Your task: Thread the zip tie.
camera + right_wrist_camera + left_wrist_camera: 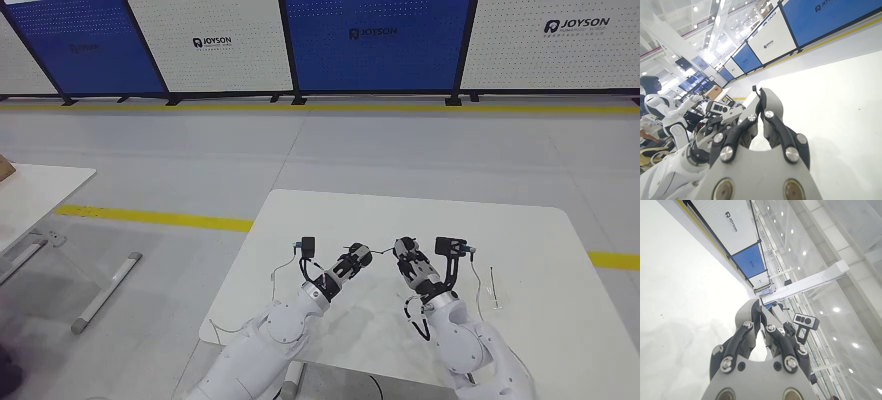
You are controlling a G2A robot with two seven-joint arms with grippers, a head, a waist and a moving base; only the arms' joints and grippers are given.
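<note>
The black zip tie [383, 249] spans the small gap between my two grippers above the white table [520, 230]. My right gripper [400, 246] [760, 94] is shut on it, and the tie's square head [754, 88] sticks out past the fingertips. My left gripper [362, 254] [759, 306] faces it from the other side, pads pressed together with a short black bit of the tie [758, 309] showing at the tips. The grippers are almost tip to tip near the middle of the table's near half.
A spare zip tie [493, 283] lies on the table to the right of the arms, and a thin cable [285, 262] lies to the left. A second white table [40, 190] stands apart at the far left.
</note>
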